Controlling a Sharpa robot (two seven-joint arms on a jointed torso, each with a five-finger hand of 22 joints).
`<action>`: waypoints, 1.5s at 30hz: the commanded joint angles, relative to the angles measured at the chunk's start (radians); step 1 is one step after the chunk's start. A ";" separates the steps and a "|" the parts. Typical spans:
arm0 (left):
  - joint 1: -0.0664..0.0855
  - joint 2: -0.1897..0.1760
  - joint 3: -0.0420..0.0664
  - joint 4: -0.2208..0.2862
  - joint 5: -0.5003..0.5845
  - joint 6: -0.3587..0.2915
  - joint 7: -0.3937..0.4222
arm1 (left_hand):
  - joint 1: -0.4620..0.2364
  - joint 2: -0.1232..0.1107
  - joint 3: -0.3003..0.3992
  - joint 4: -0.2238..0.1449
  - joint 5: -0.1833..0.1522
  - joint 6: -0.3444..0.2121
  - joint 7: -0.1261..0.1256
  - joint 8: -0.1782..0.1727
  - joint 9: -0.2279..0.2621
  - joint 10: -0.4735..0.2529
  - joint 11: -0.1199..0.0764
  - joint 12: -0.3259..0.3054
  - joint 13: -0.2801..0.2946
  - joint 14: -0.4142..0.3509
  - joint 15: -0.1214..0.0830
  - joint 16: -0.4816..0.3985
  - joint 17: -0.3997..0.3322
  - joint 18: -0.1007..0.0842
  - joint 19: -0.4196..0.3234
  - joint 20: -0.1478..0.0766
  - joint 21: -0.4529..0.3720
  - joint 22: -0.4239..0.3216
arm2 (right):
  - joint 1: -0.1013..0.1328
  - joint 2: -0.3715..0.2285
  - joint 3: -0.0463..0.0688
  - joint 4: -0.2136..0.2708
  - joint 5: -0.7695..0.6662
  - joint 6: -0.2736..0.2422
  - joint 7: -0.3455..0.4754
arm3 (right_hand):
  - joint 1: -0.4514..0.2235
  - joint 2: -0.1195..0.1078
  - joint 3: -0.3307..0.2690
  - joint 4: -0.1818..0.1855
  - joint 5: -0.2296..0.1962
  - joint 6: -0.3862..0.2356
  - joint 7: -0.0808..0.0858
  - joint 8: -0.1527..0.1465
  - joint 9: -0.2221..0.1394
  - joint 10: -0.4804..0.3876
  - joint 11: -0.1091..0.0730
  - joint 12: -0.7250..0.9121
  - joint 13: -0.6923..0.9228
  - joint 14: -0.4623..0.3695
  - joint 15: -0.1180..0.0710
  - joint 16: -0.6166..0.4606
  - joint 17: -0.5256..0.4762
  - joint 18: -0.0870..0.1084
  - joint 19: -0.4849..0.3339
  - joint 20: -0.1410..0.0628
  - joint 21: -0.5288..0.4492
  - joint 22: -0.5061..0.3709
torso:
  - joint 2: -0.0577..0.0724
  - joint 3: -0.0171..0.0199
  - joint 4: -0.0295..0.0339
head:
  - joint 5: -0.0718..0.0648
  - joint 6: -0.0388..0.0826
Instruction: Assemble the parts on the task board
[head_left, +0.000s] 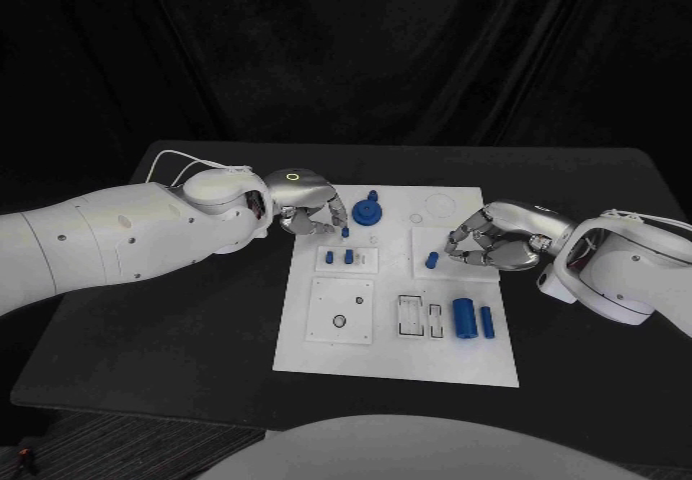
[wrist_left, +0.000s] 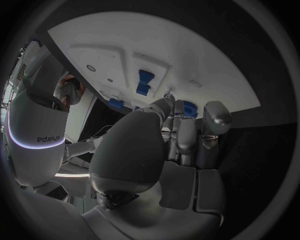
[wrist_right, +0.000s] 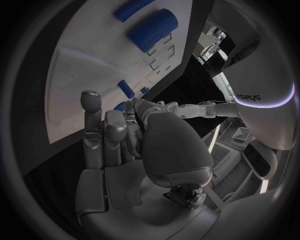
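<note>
1. Left hand (head_left: 306, 212) hovers over the task board (head_left: 397, 345), fingers curled above a small blue peg (head_left: 343, 232); whether it holds anything is unclear.
2. Right hand (head_left: 488, 240), fingers curled, beside another peg (head_left: 431, 260); grip unclear.
3. Two blue cylinders (head_left: 464, 318) lie near the board's front right.

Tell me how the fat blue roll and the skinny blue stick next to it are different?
The fat blue roll is much thicker than the skinny blue stick, and a little longer too. The roll lies closer to the outlined slots; the stick lies nearer the task board edge. Both are blue, lie flat side by side, and neither hand touches them.
</note>
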 joint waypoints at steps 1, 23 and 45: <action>-0.003 -0.001 -0.004 0.005 -0.009 0.023 0.004 | 0.009 -0.001 -0.003 -0.005 0.004 0.007 0.001 0.004 0.002 0.008 -0.001 0.005 0.001 -0.009 -0.001 -0.006 -0.003 -0.010 -0.007 0.000 -0.006 0.113 | -0.003 0.000 0.000 0.000 0.000 0.005 -0.018 | -0.004 -0.001 0.003 0.000 -0.004 -0.002 -0.002 0.000 0.001 -0.002 -0.001 0.000 -0.001 0.003 -0.003 -0.005 -0.002 0.017 0.005 0.002 -0.003 0.061 | 0.000 0.0001 -0.0004 | 0.000 0.000; -0.003 -0.007 -0.004 0.012 -0.009 -0.018 -0.001 | 0.008 -0.002 -0.003 -0.007 0.003 -0.004 0.000 0.003 0.003 0.010 -0.001 0.003 0.004 -0.026 -0.001 -0.023 -0.032 -0.007 -0.019 -0.001 -0.028 0.107 | -0.004 0.000 0.000 -0.001 0.000 0.005 -0.019 | -0.003 -0.001 0.004 -0.001 -0.006 -0.002 -0.002 0.000 0.002 -0.002 -0.001 0.001 -0.001 0.003 -0.003 -0.005 -0.001 0.017 0.005 0.002 -0.004 0.061 | -0.001 0.0001 -0.0024 | 0.002 0.000; -0.004 0.002 -0.004 0.019 -0.009 -0.012 0.009 | -0.020 -0.017 -0.026 0.020 -0.039 -0.101 -0.047 -0.048 -0.018 0.002 0.003 0.009 0.047 -0.051 0.002 -0.050 -0.070 -0.002 -0.042 0.006 -0.084 0.098 | -0.005 0.001 0.000 -0.002 0.000 0.003 -0.018 | -0.002 -0.001 0.004 -0.001 -0.007 -0.001 -0.002 0.001 0.002 -0.002 -0.001 0.001 -0.001 0.003 -0.003 -0.005 -0.001 0.017 0.005 0.002 -0.004 0.061 | -0.002 -0.0003 -0.0021 | 0.005 0.000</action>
